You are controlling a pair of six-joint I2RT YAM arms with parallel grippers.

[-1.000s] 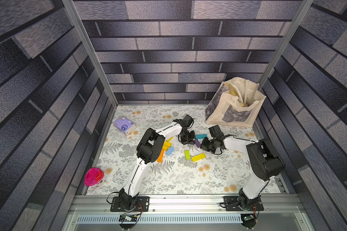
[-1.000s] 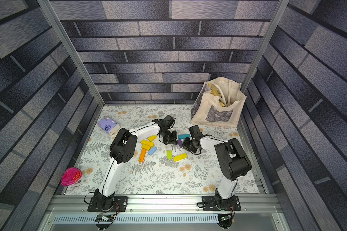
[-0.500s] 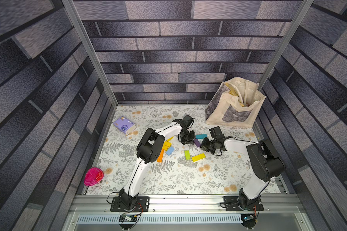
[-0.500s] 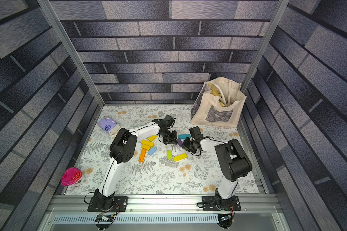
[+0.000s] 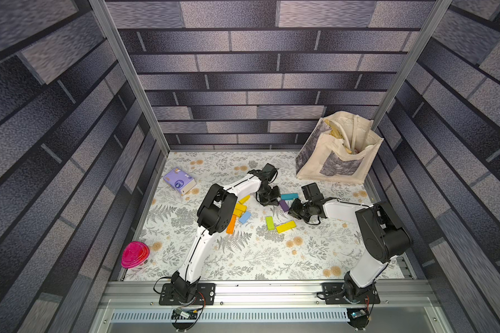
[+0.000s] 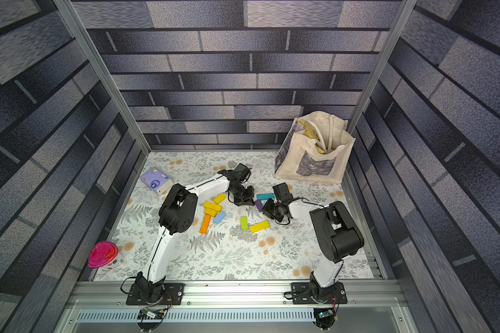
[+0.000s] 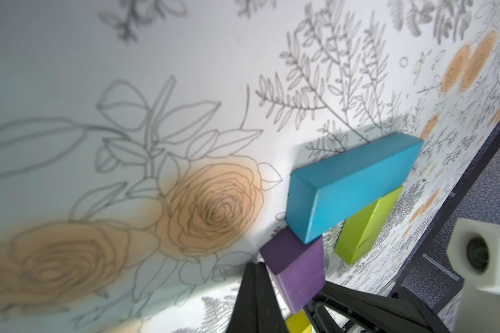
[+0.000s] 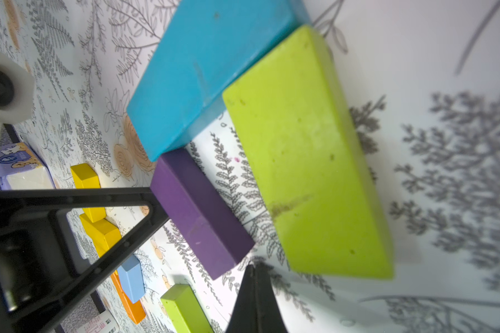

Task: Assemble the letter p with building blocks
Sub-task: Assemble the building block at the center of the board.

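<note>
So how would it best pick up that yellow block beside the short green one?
Probably from straight above, pinching the yellow block across its narrow width near the middle. It lies flat with both long sides free, while the green block crowds one end.

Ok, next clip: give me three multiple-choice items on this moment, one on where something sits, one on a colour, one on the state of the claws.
1. Where does the cloth bag stand? A far right corner; B near left corner; C dead centre.
2. What lies right beside the left claw's tip? A red block; B purple block; C white block.
3. The left claw and the right claw are: A both open; B both shut, holding nothing; C each gripping a block.
Key: 1 A, both top views show it at the far right. 2 B, the left wrist view shows purple at the tip. 3 B, each wrist view shows its claw closed to a point, nothing in it.
</note>
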